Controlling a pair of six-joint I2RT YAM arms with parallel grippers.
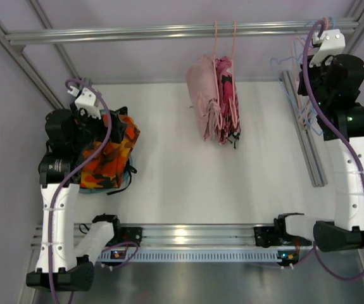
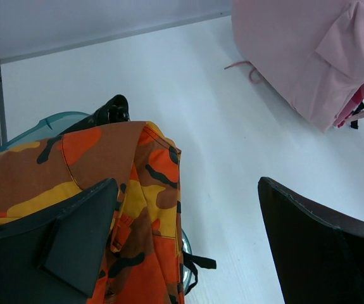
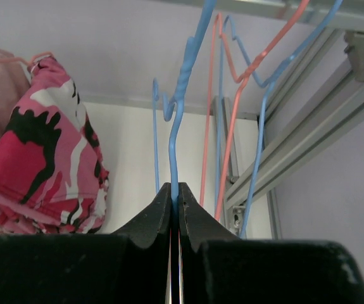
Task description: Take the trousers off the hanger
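We see a white bench (image 1: 182, 183) inside a frame of silver metal bars. The walls (image 1: 4, 126) around it are pale and plain. One long silver bar (image 1: 169, 30) runs across the far side, high up, and things hang from it. Another short silver bar (image 1: 305, 139) lies on the right side of the bench.

We count three pairs of trousers. The orange trousers (image 1: 109, 161), with brown and yellow blotches, lie in a heap on the left side of the bench, right under the left arm. A blue-green thing (image 2: 55, 123) peeks out from under them, and we cannot tell what it is. The pale pink trousers (image 1: 200, 101) and the pink blotchy trousers (image 1: 227, 107) hang side by side, touching, from the middle of the long bar. We count two pink hangers (image 1: 216, 38) there.

At the right end of the long bar hang bare wire hangers (image 3: 258, 133), some blue and some pink. They cross each other, so we cannot count them well.

The left fingers (image 2: 74, 240) are wide apart and hold nothing. One of them is well above the orange trousers. The right fingers (image 3: 150, 221) are pressed tight together on a thin blue hanger (image 3: 173, 158), up near the long bar.
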